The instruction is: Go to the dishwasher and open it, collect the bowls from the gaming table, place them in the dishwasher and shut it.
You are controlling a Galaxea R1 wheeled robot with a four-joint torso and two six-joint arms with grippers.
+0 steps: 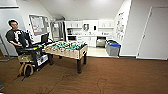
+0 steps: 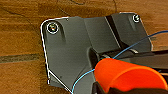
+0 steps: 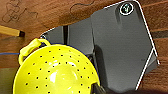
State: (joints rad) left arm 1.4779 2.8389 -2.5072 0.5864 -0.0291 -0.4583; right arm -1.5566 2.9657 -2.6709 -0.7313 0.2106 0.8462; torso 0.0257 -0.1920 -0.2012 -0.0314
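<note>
I judge this to be the carrying leg: both arms are loaded and the kitchen lies ahead, so the bowls are on their way to the dishwasher.

Reading the head view from the left, a person (image 1: 15, 35) sits at about ten o'clock beside a cart (image 1: 37, 53) of equipment. At eleven o'clock is the foosball table (image 1: 67, 48) (the green-field one with rods, the table I collect from). Past it, well apart from me at roughly twelve to one o'clock, the dishwasher (image 1: 101, 41) sits under the kitchen counter. It is too small here for me to tell whether its door is down. Just to its right stand blue-lidded bins (image 1: 112, 47).

The left gripper (image 2: 105, 88) is closed on the orange bowl (image 2: 127, 75), which hangs over my grey base with the brown carpet (image 2: 20, 30) around it. A thin blue cable (image 2: 132, 47) crosses in front of it. The right gripper (image 3: 98, 89) holds the yellow bowl (image 3: 56, 75), a perforated one with a loop handle, also above the base.

The next move, as I judge it, calls for driving: a line to the right of the foosball table's near corner and wide of the bins, both bowls kept level, with a stop square to the dishwasher front.

The head view gives me the route and the goal. The wrist views give me the loads, each bowl's colour and the grip on it, plus the base and carpet below.
</note>
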